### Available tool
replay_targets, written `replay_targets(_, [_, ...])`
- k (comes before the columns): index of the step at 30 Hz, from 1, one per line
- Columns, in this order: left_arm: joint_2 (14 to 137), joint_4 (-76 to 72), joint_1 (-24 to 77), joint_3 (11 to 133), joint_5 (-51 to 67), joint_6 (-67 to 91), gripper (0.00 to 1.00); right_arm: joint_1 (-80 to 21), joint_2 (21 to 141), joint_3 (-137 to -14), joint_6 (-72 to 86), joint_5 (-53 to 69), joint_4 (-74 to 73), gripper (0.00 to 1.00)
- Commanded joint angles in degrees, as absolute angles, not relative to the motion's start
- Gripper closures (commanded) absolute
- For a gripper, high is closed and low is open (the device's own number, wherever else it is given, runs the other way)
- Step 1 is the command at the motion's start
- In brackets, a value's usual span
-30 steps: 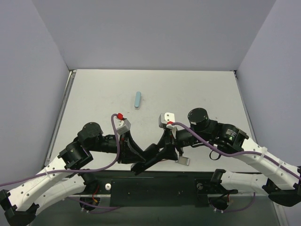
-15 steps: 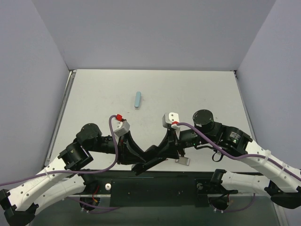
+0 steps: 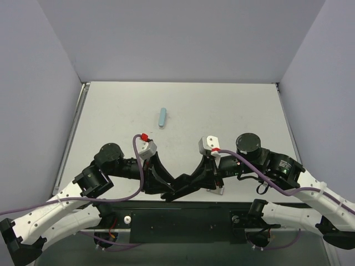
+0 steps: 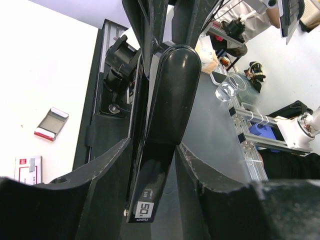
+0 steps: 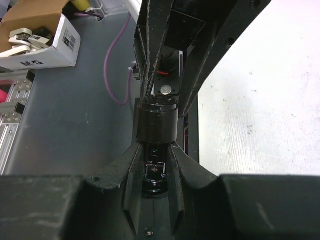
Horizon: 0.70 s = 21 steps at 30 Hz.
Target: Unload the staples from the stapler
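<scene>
**Stapler held between both arms**

We see the slim black desk stapler (image 4: 168,95) held over the near edge of the grey table (image 3: 233,111), spanning the two arms. The left gripper (image 4: 152,150) has its jaws opening around one end (the glossy rounded top faces its camera). The right gripper (image 5: 156,150) has its jaws clamped on the other end. A pale blue oblong bar (image 3: 162,117) lies well apart, farther back on the table.

From above, the stapler (image 3: 177,188) melts into the left gripper (image 3: 165,186) and right gripper (image 3: 194,178), black on black; its ends and insides are hidden.
</scene>
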<state>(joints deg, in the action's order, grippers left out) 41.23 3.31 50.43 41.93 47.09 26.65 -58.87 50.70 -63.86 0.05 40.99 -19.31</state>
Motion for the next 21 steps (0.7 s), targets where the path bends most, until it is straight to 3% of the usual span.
replay_targets(1, [41.4,-2.7,50.2,43.8,46.5,26.6,0.48,-59.9,48.9,-64.2,-0.1,46.1,-15.0,1.0])
replay_targets(21, [42.0,-1.7,50.2,47.5,44.2,22.8,0.34,-59.9,50.1,-63.5,3.5,43.4,-13.2,1.0])
